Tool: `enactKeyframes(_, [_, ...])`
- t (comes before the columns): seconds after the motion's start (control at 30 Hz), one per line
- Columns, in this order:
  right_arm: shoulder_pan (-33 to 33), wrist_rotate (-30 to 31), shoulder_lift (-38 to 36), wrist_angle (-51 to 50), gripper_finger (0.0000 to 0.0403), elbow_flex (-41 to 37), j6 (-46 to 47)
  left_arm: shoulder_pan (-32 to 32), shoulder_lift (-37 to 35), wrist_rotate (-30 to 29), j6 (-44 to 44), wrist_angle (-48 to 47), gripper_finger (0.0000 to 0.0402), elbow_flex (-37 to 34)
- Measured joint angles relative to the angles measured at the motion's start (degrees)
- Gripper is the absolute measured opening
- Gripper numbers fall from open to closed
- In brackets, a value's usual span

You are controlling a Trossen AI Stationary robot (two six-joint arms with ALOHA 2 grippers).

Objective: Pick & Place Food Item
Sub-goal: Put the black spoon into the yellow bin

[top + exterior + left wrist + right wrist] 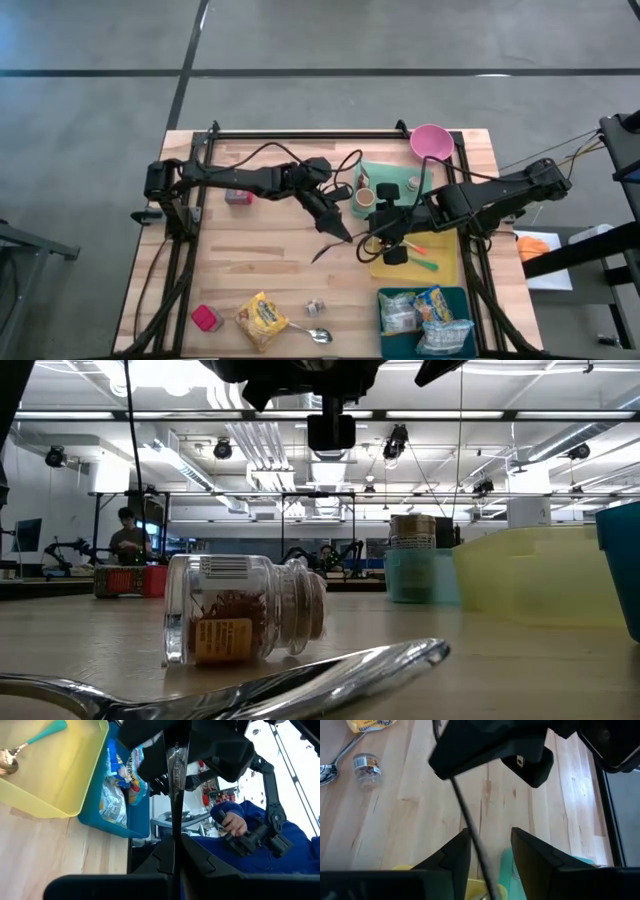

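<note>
My left gripper (342, 233) is over the table's middle, shut on a thin metal utensil (175, 775) that is clear of the wood. My right gripper (382, 238) faces it from the right, at the yellow tray's (440, 270) left edge. It is open (492, 855), and the utensil (470, 820) passes between its fingers. Food items: a yellow snack bag (260, 320) lies flat near the front edge. A small jar (240, 622) lies on its side beside a spoon (315, 335). Snack packets (432, 305) fill the teal bin (383, 297). My left gripper pinches the utensil's narrow shaft (173, 851) between its two fingers, which lie across it. The utensil sticks out past the fingertips toward my right gripper, slanting slightly down, lifted clear of the table. My right gripper's fingers (462, 852) flank the utensil; I cannot tell whether one touches it.
A green tray (385, 170) with cups and a pink bowl (430, 140) stand at the back right. The yellow tray holds a teal-handled spoon (30, 742). A red object (205, 318) sits front left, a small block (237, 197) back left. Bare wood lies left of centre.
</note>
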Motion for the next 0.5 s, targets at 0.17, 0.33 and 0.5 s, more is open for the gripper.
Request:
enactKeyframes(0.17, [0.02, -0.12, -0.02, 0.16, 0.0139, 0.02, 0.14, 0.74, 0.04, -1.16, -0.93, -0.07, 0.001, 0.0])
enactKeyframes(0.33, [0.02, -0.1, -0.04, 0.28, 0.0139, 0.04, 0.12, 0.89, 0.09, -1.15, -1.32, -0.09, 0.001, 0.0])
enactKeyframes(0.5, [0.02, -0.1, -0.07, 0.58, 0.0107, 0.04, -0.21, 0.89, 0.09, -1.15, -1.34, -0.09, 0.001, -0.02])
